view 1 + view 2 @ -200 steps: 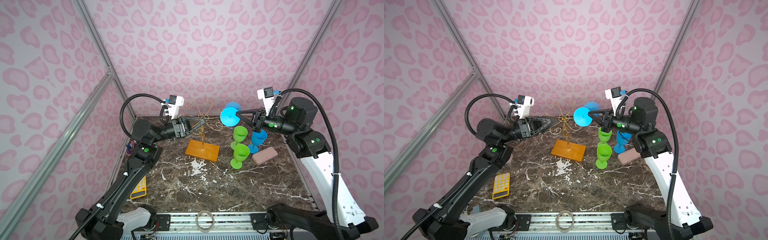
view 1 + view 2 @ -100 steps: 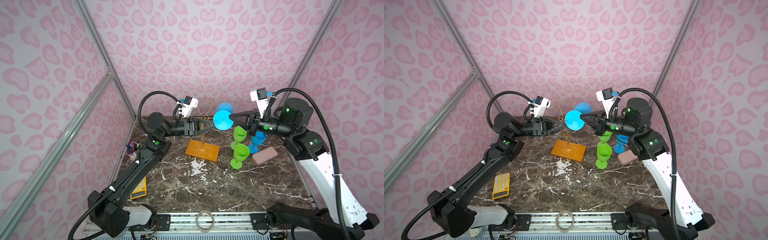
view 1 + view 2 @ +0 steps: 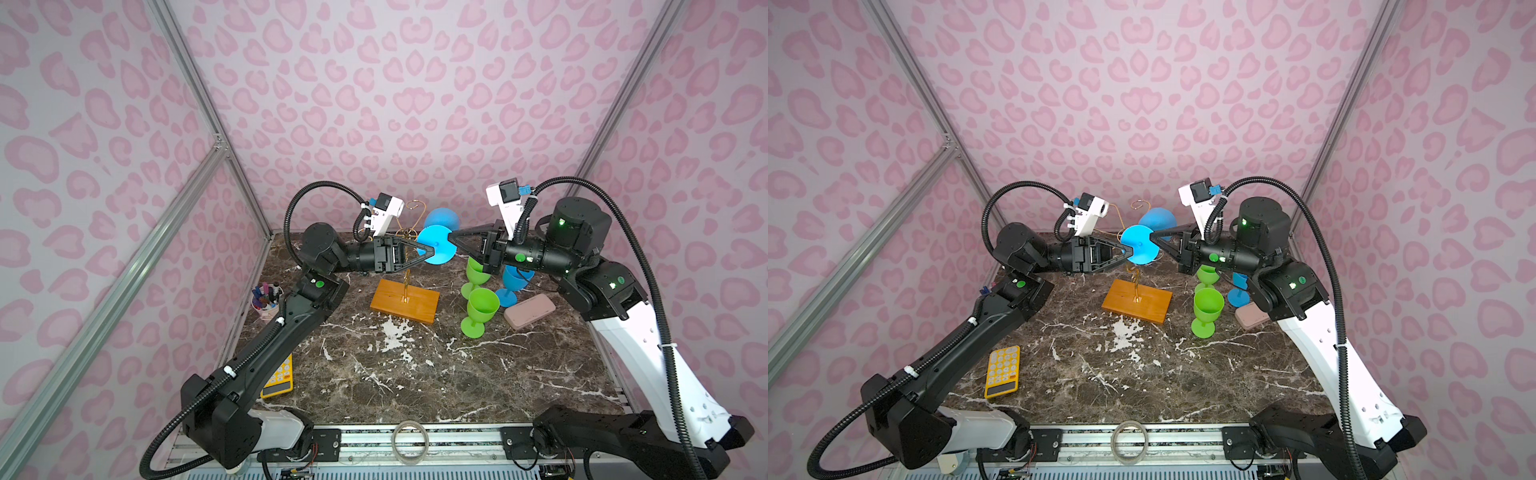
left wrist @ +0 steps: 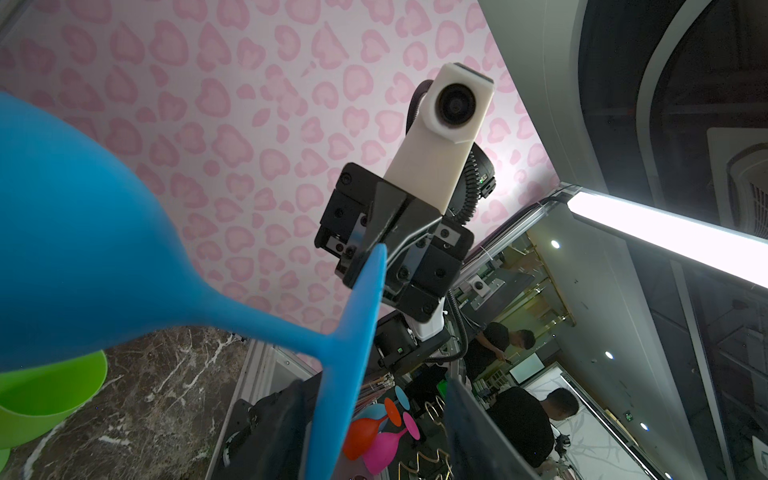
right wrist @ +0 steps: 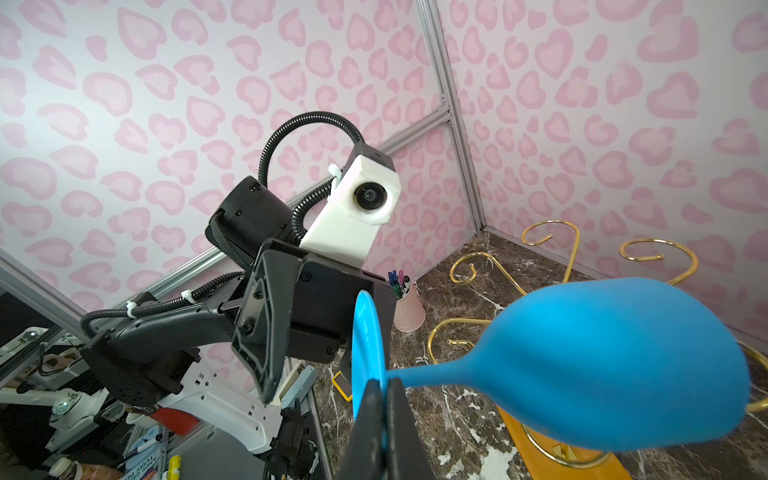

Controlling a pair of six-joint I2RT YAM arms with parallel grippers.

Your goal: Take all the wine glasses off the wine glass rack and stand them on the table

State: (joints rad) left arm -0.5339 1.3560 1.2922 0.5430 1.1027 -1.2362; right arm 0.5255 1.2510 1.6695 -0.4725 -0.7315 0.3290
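**Wine glass (image 3: 437,252) held on its side beside the top of the wine glass rack (image 3: 405,300)**

I see the blue wine glass in the air with its stem level. In both top views its round foot faces the camera and its bowl points toward the back wall. The right end effector (image 3: 451,240) is clamped on the rim of the foot. In the right wrist view its two fingers (image 5: 401,432) are pressed together on the thin disc.

The left end effector (image 3: 432,250) comes at the foot from the opposite side. Its jaws are apart, with the edge of the foot between them. In the left wrist view one finger (image 4: 469,436) stands clear of the disc. The other sits close against it, and I cannot tell whether it touches.

The rack stands on its wooden base near the middle of the worktop (image 3: 415,374), its post rising to the gold scrolls behind the glass. In the right wrist view the bowl hangs in front of those scrolls and the stem sits in none of them. I cannot tell whether the bowl brushes the wire.

To the right of the rack stand two green glasses (image 3: 481,307), with a second blue glass (image 3: 515,282) and a pink case (image 3: 530,311) just beyond them. A yellow calculator (image 3: 1003,371) lies near the left edge of the worktop.
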